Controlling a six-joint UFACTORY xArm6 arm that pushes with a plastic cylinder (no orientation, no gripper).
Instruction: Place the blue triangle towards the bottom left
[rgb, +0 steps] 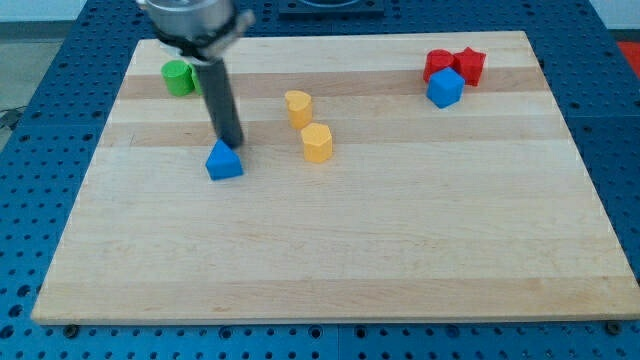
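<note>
Nearest me, the blue triangle (225, 161) sits left of the tabletop's (400, 250) centre, well short of the bottom left corner. My tip (232, 146), a bare end effector holding nothing, touches its top edge, so most of the push remains.

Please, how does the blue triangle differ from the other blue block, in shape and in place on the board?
Shape: the blue triangle has a pointed top; the blue cube is boxy.
Place: the blue triangle lies left of the view's centre; the blue cube lies near the view's top right corner.
Neighbours: the blue triangle stands alone with my tip at its upper edge; the blue cube crowds against two red blocks.
Shared: both are blue and rest on the wooden board.
</note>
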